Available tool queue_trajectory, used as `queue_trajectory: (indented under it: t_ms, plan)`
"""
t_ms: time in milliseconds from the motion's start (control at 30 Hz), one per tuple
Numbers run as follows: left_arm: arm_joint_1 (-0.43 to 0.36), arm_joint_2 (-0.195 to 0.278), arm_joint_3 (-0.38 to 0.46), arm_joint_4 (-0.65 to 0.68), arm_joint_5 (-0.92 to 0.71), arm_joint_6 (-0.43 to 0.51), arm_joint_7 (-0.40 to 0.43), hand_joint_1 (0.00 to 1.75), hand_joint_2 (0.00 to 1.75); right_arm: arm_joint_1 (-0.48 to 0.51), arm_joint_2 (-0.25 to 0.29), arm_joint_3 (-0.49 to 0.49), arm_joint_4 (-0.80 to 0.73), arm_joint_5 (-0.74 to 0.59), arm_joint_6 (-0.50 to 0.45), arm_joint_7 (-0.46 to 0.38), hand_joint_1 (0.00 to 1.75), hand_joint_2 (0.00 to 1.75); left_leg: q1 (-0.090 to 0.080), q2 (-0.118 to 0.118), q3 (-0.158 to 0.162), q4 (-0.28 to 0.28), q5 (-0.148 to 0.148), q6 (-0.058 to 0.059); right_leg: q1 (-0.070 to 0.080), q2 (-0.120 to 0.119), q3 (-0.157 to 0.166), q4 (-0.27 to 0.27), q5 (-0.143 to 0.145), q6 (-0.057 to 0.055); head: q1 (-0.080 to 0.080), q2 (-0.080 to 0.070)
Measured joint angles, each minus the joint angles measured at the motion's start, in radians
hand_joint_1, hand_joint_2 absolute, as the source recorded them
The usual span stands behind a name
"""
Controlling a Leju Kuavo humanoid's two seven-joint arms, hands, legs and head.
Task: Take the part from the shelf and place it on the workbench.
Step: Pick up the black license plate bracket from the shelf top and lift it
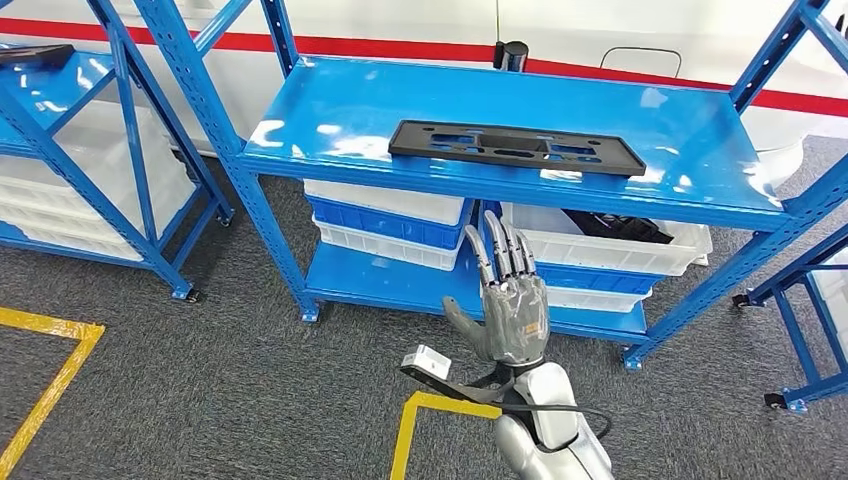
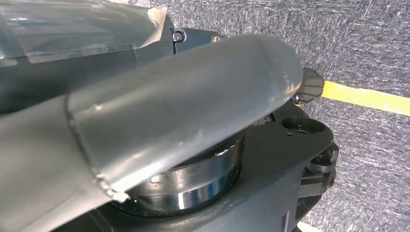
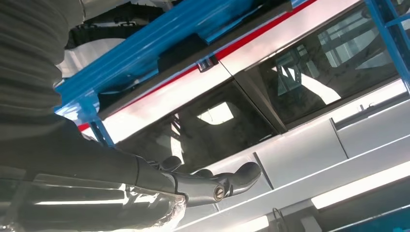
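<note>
The right hand (image 1: 512, 300) is raised in front of the blue shelf (image 1: 330, 120), palm away, its fingers (image 1: 505, 250) straight and spread a little, the thumb out to the side, with nothing in it. It stands below the front edge of the shelf's top surface and apart from it, over the gap where the lower level shows. In the right wrist view the same hand (image 3: 193, 186) reaches out with dark fingers (image 3: 244, 174) stretched and bare, against a white wall with a red stripe and dark window panes.

The part (image 1: 515, 147), a long flat black plate with cut-outs, lies on the top surface of the shelf, close to the front edge and near the middle of its length, its length running along that edge. The hand does not touch it.

Under the top surface, white and blue bins (image 1: 390, 225) are stacked on the lower level at the left, and a white bin (image 1: 610, 250) with dark pieces inside sits at the right. A second blue rack (image 1: 60, 110) stands further left. The floor is grey carpet with yellow tape lines (image 1: 40, 345).

The left hand (image 2: 159, 121) shows in the left wrist view as a thick grey thumb close to the lens above the carpet; I cannot tell how its fingers lie.
</note>
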Motion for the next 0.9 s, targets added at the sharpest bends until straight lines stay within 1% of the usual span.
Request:
queue_trajectory:
  t_ms: [33, 67, 100, 133, 167, 200, 233, 267, 300, 333, 367, 400, 433, 500, 533, 567, 600, 633, 667, 700, 733, 767, 800, 833, 867, 900]
  plan:
    - [0.000, 0.001, 0.000, 0.000, 0.000, -0.002, 0.000, 0.00, 0.00, -0.005, 0.003, -0.002, 0.000, 0.008, 0.002, 0.003, 0.00, 1.75, 0.005, 0.000, 0.004, -0.009, 0.004, 0.005, 0.002, 0.004, -0.011, 0.021, -0.011, -0.001, 0.000, 0.000]
    - [-0.001, 0.001, -0.001, 0.000, -0.001, -0.002, 0.000, 0.00, 0.00, -0.009, 0.004, -0.004, 0.001, 0.012, 0.004, 0.005, 0.00, 1.75, 0.009, -0.001, 0.008, -0.016, 0.008, 0.009, 0.003, 0.008, -0.033, 0.065, -0.030, -0.004, 0.001, 0.000]
    - [-0.001, 0.002, -0.001, 0.000, -0.001, -0.002, 0.000, 0.00, 0.00, -0.011, 0.004, -0.007, 0.002, 0.014, 0.006, 0.005, 0.00, 1.75, 0.010, -0.002, 0.010, -0.019, 0.009, 0.010, 0.001, 0.013, -0.067, 0.129, -0.054, -0.007, 0.002, 0.000]
    - [-0.002, 0.002, -0.001, 0.000, -0.001, -0.001, 0.000, 0.00, 0.00, -0.012, 0.004, -0.009, 0.004, 0.016, 0.008, 0.006, 0.00, 1.75, 0.011, -0.003, 0.009, -0.019, 0.009, 0.011, 0.001, 0.017, -0.107, 0.198, -0.076, -0.009, 0.003, 0.000]
    - [-0.002, 0.003, -0.002, 0.000, -0.002, -0.001, 0.000, 0.00, 0.00, -0.012, 0.003, -0.012, 0.007, 0.017, 0.008, 0.006, 0.00, 1.75, 0.011, -0.006, 0.009, -0.019, 0.008, 0.011, -0.001, 0.019, -0.143, 0.256, -0.090, -0.008, 0.003, 0.000]
    - [-0.001, 0.004, -0.002, 0.000, -0.002, -0.001, 0.000, 0.00, 0.00, -0.011, 0.002, -0.016, 0.011, 0.017, 0.009, 0.007, 0.00, 1.75, 0.012, -0.009, 0.009, -0.018, 0.008, 0.009, -0.002, 0.020, -0.163, 0.281, -0.087, -0.002, 0.004, 0.000]
    - [-0.001, 0.005, -0.002, 0.000, -0.002, 0.000, -0.001, 0.00, 0.00, -0.011, 0.001, -0.020, 0.013, 0.017, 0.009, 0.007, 0.00, 1.75, 0.013, -0.013, 0.010, -0.017, 0.006, 0.007, -0.005, 0.020, -0.164, 0.263, -0.066, 0.008, 0.004, 0.000]
    - [-0.001, 0.005, -0.002, 0.000, -0.003, -0.001, -0.001, 0.00, 0.00, -0.011, 0.001, -0.025, 0.016, 0.016, 0.008, 0.007, 0.00, 1.75, 0.015, -0.016, 0.011, -0.015, 0.004, 0.003, -0.009, 0.020, -0.145, 0.208, -0.033, 0.019, 0.004, 0.000]
    - [0.000, 0.006, -0.003, 0.000, -0.004, -0.001, -0.002, 0.00, 0.00, -0.012, 0.001, -0.032, 0.017, 0.016, 0.008, 0.007, 0.00, 1.75, 0.016, -0.019, 0.012, -0.011, 0.000, -0.003, -0.014, 0.020, -0.118, 0.135, 0.002, 0.030, 0.005, 0.000]
    - [-0.001, 0.006, -0.003, 0.000, -0.006, -0.001, -0.003, 0.00, 0.00, -0.013, 0.001, -0.038, 0.020, 0.014, 0.006, 0.007, 0.00, 1.75, 0.016, -0.022, 0.011, -0.005, -0.005, -0.010, -0.015, 0.021, -0.091, 0.073, 0.029, 0.033, 0.005, 0.000]
    - [-0.001, 0.007, -0.003, 0.000, -0.007, -0.001, -0.004, 0.00, 0.00, -0.014, 0.001, -0.045, 0.022, 0.013, 0.005, 0.006, 0.00, 1.75, 0.015, -0.024, 0.010, 0.000, -0.009, -0.018, -0.015, 0.023, -0.074, 0.033, 0.045, 0.029, 0.006, 0.000]
    - [-0.001, 0.007, -0.003, 0.000, -0.008, -0.001, -0.005, 0.00, 0.00, -0.015, 0.001, -0.051, 0.025, 0.011, 0.003, 0.006, 0.00, 1.75, 0.014, -0.024, 0.008, 0.003, -0.012, -0.024, -0.012, 0.024, -0.067, 0.018, 0.050, 0.020, 0.006, 0.000]
    - [-0.001, 0.008, -0.003, 0.001, -0.008, -0.001, -0.005, 0.00, 0.00, -0.015, 0.001, -0.056, 0.027, 0.009, 0.002, 0.004, 0.00, 1.75, 0.014, -0.025, 0.007, 0.003, -0.013, -0.029, -0.008, 0.026, -0.065, 0.018, 0.050, 0.009, 0.005, 0.000]
    - [0.000, 0.009, -0.003, 0.001, -0.010, -0.001, -0.005, 0.00, 0.00, -0.015, 0.002, -0.066, 0.030, 0.008, 0.001, 0.002, 0.00, 1.75, 0.020, -0.022, 0.006, 0.009, -0.019, -0.037, -0.010, 0.026, -0.064, 0.017, 0.052, -0.008, 0.004, 0.000]
    - [0.000, 0.010, -0.004, 0.001, -0.011, -0.002, -0.005, 0.00, 0.00, -0.016, 0.002, -0.070, 0.030, 0.008, 0.001, 0.001, 0.00, 1.75, 0.022, -0.018, -0.003, 0.029, -0.032, -0.042, -0.012, 0.026, -0.062, 0.017, 0.051, -0.015, 0.002, 0.000]
    - [-0.001, 0.011, -0.004, 0.001, -0.012, -0.002, -0.005, 0.00, 0.00, -0.015, 0.002, -0.073, 0.030, 0.009, 0.001, 0.001, 0.00, 1.75, 0.024, -0.013, -0.024, 0.073, -0.055, -0.047, -0.014, 0.026, -0.060, 0.016, 0.050, -0.020, 0.000, 0.000]
    - [-0.001, 0.011, -0.005, 0.001, -0.014, -0.003, -0.005, 0.00, 0.00, -0.015, 0.002, -0.077, 0.031, 0.009, 0.000, 0.000, 0.00, 1.75, 0.024, -0.007, -0.057, 0.138, -0.085, -0.051, -0.013, 0.025, -0.058, 0.016, 0.048, -0.025, -0.002, 0.000]
    - [-0.001, 0.011, -0.006, 0.001, -0.015, -0.003, -0.005, 0.00, 0.00, -0.015, 0.002, -0.079, 0.031, 0.009, 0.000, 0.000, 0.00, 1.75, 0.024, -0.004, -0.097, 0.211, -0.113, -0.055, -0.011, 0.025, -0.057, 0.016, 0.046, -0.028, -0.004, 0.000]
    - [0.000, 0.011, -0.007, 0.001, -0.015, -0.003, -0.005, 0.00, 0.00, -0.014, 0.002, -0.082, 0.031, 0.009, 0.000, 0.000, 0.00, 1.75, 0.025, -0.002, -0.133, 0.271, -0.129, -0.056, -0.010, 0.024, -0.056, 0.016, 0.045, -0.030, -0.004, 0.000]
    - [0.001, 0.011, -0.007, 0.001, -0.016, -0.003, -0.005, 0.00, 0.00, -0.014, 0.002, -0.083, 0.031, 0.009, 0.000, 0.000, 0.00, 1.75, 0.025, -0.001, -0.155, 0.297, -0.124, -0.055, -0.008, 0.024, -0.055, 0.016, 0.043, -0.032, -0.004, 0.000]
    - [0.001, 0.011, -0.007, 0.002, -0.016, -0.003, -0.005, 0.00, 0.00, -0.014, 0.002, -0.084, 0.031, 0.009, 0.000, 0.000, 0.00, 1.75, 0.024, 0.000, -0.154, 0.280, -0.099, -0.051, -0.007, 0.025, -0.051, 0.016, 0.041, -0.034, -0.004, 0.000]
    - [0.001, 0.011, -0.007, 0.002, -0.016, -0.003, -0.005, 0.00, 0.00, -0.014, 0.002, -0.085, 0.031, 0.009, 0.000, 0.000, 0.00, 1.75, 0.024, 0.000, -0.135, 0.227, -0.059, -0.046, -0.005, 0.025, -0.046, 0.016, 0.038, -0.036, -0.004, 0.000]
    - [0.001, 0.012, -0.007, 0.002, -0.017, -0.003, -0.005, 0.00, 0.00, -0.014, 0.002, -0.085, 0.031, 0.009, 0.000, 0.000, 0.00, 1.75, 0.022, 0.000, -0.104, 0.153, -0.018, -0.038, -0.004, 0.025, -0.041, 0.016, 0.034, -0.037, -0.004, 0.000]
    - [0.000, 0.013, -0.007, 0.002, -0.017, -0.003, -0.005, 0.00, 0.00, -0.014, 0.002, -0.086, 0.031, 0.009, 0.000, 0.000, 0.00, 1.75, 0.019, 0.001, -0.074, 0.087, 0.009, -0.031, 0.000, 0.026, -0.037, 0.015, 0.031, -0.035, -0.004, 0.000]
    - [-0.001, 0.014, -0.007, 0.002, -0.018, -0.003, -0.005, 0.00, 0.00, -0.015, 0.002, -0.087, 0.031, 0.009, 0.000, 0.000, 0.00, 1.75, 0.015, 0.002, -0.054, 0.042, 0.023, -0.025, 0.002, 0.026, -0.036, 0.015, 0.027, -0.032, -0.003, 0.000]
    - [-0.002, 0.015, -0.008, 0.002, -0.019, -0.003, -0.005, 0.00, 0.00, -0.014, 0.002, -0.088, 0.031, 0.009, 0.000, 0.000, 0.00, 1.75, 0.011, 0.002, -0.045, 0.021, 0.024, -0.021, 0.003, 0.026, -0.037, 0.014, 0.025, -0.028, -0.003, 0.000]
